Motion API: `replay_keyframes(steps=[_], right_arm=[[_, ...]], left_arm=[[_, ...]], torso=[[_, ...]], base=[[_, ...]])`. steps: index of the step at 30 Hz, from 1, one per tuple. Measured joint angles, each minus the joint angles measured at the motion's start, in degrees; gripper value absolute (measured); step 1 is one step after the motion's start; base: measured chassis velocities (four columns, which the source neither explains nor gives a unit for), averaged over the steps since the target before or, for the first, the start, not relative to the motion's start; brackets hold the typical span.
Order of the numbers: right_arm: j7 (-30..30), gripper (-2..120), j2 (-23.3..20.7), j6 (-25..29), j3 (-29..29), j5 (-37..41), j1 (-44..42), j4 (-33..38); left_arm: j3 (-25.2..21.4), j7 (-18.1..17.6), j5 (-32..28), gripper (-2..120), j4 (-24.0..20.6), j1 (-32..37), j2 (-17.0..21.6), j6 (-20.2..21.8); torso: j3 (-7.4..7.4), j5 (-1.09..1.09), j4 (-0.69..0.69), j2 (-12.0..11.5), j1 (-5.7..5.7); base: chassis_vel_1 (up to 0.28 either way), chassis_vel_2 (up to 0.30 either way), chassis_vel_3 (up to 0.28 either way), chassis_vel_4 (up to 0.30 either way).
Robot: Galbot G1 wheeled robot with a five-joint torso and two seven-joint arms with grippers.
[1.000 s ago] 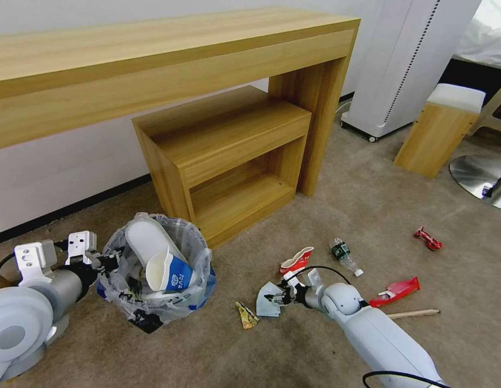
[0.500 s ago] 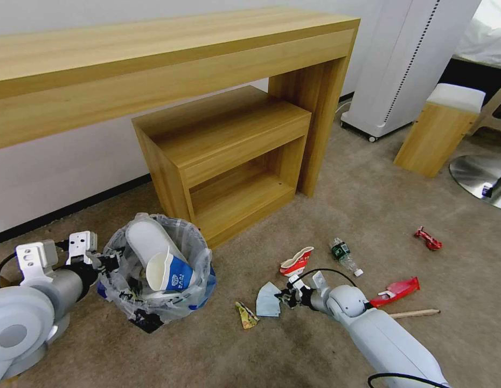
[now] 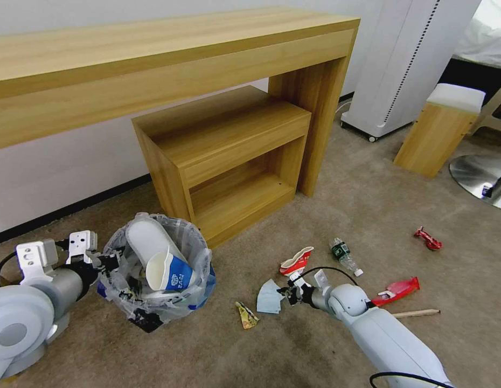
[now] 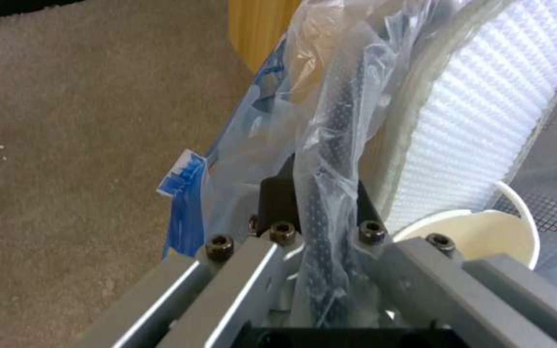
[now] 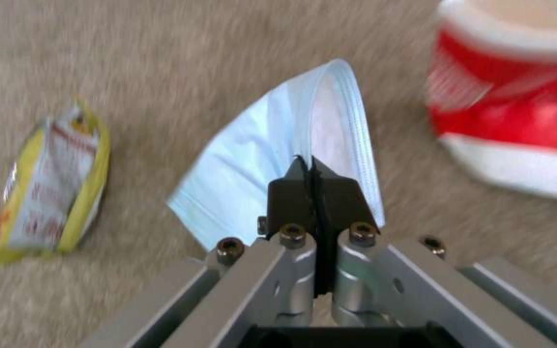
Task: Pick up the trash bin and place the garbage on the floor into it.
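Two grippers are at work around the bin (image 3: 156,269), which is held up off the carpet (image 3: 326,205) just in front of the low shelf (image 3: 229,156) under the desk (image 3: 153,59). On the bin's left side, the left gripper (image 3: 111,262) is clenched on the rim, its fingers (image 4: 278,200) pinching the black mesh wall and the crinkled bag (image 4: 330,96) together. Inside the bin lie a white slipper (image 3: 148,240) and a blue-white cup (image 3: 168,272) (its open mouth faces the left gripper). To the right of the bin, past a yellow wrapper (image 3: 245,315) lying on the carpet, the right gripper (image 3: 285,295) has its fingers pressed together on the edge of the pale blue mask (image 3: 269,297), which stands partly raised from the floor. Farther right of the bin than the mask lie the crushed red-white bowl (image 3: 297,261), a small bottle (image 3: 345,257), a red wrapper (image 3: 396,291), a wooden stick (image 3: 415,313) and, farthest off, another red scrap (image 3: 428,239).
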Motion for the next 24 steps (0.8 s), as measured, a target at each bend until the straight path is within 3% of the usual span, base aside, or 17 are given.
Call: replay_keyframes(steps=[11,18,24], right_arm=[[0.59,0,-7.54,8.25,5.93,8.25,-2.43,13.47],[-9.38,0,-10.99,20.76,13.01,14.98,-3.82,20.33],[-14.74,0,-11.76,24.03,17.19,19.48,-3.79,24.11]], left_arm=[[0.02,0.38,0.27,1,0.07,0.53,-0.08,0.00],[0.91,1.19,0.45,1,-0.75,0.88,-0.64,0.00],[1.78,1.30,0.11,1,-1.59,1.24,-0.81,0.00]], torso=[[0.00,0.00,0.00,0.00,0.00],[0.00,0.00,0.00,0.00,0.00],[0.00,0.00,0.00,0.00,0.00]], base=[[0.000,0.000,0.000,0.000],[0.000,0.000,0.000,0.000],[0.000,0.000,0.000,0.000]])
